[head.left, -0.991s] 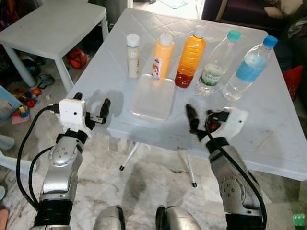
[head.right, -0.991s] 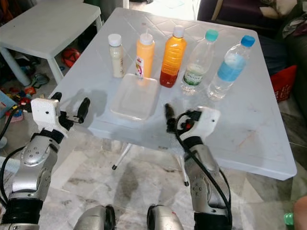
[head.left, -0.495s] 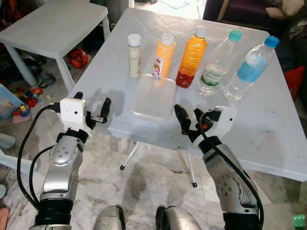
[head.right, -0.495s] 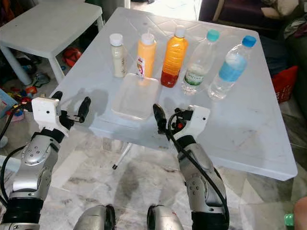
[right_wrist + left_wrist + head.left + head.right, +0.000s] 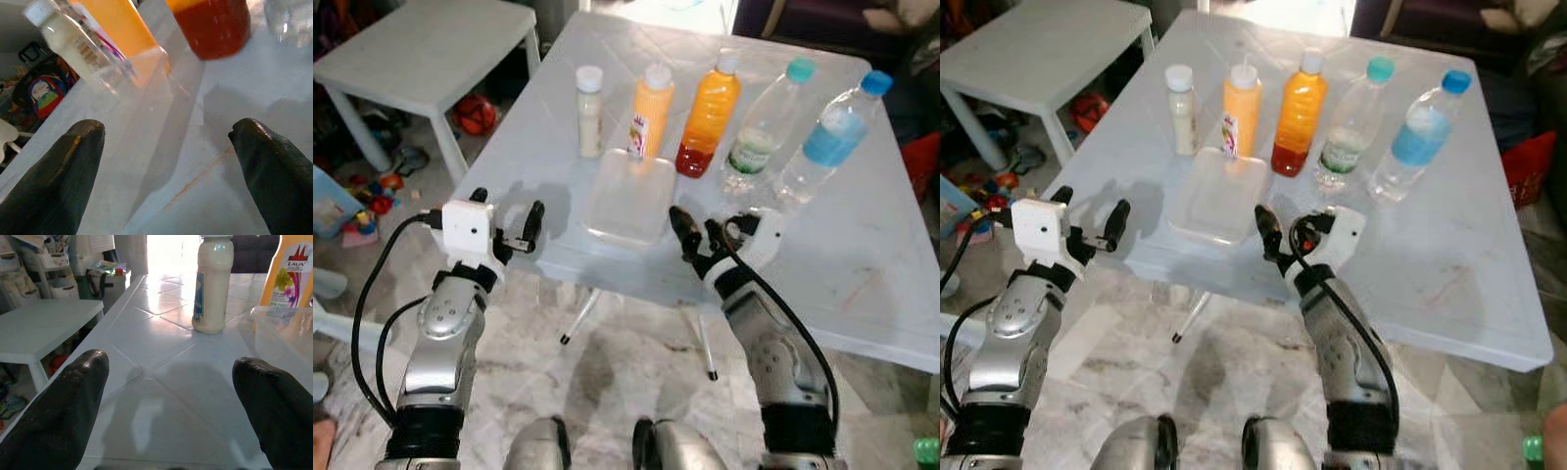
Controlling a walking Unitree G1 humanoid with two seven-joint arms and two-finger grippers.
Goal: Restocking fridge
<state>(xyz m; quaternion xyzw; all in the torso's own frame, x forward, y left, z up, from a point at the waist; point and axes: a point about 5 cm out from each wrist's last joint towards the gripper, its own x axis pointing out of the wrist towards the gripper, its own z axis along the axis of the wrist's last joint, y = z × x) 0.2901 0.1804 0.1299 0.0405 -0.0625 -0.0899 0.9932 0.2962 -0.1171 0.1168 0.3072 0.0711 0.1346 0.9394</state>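
1. Right pincer (image 5: pixel 693 233) is held spread and empty at the near edge of the white tabletop (image 5: pixel 862 255), just beside the clear container (image 5: pixel 628 196).
2. Left pincer (image 5: pixel 505 217) is held spread, empty, over the tabletop near its left edge.
3. Five bottles are lined up behind the container: cream bottle (image 5: pixel 590 111), yellow bottle (image 5: pixel 649 112), orange juice bottle (image 5: pixel 707 115), and two water bottles (image 5: pixel 760 124) (image 5: pixel 828 137).

Five bottles (image 5: pixel 709 117) are standing in a row on the table (image 5: pixel 862 264). A container (image 5: pixel 629 196) is sitting just in front of them. A small table (image 5: pixel 421 49) is standing off to the left.
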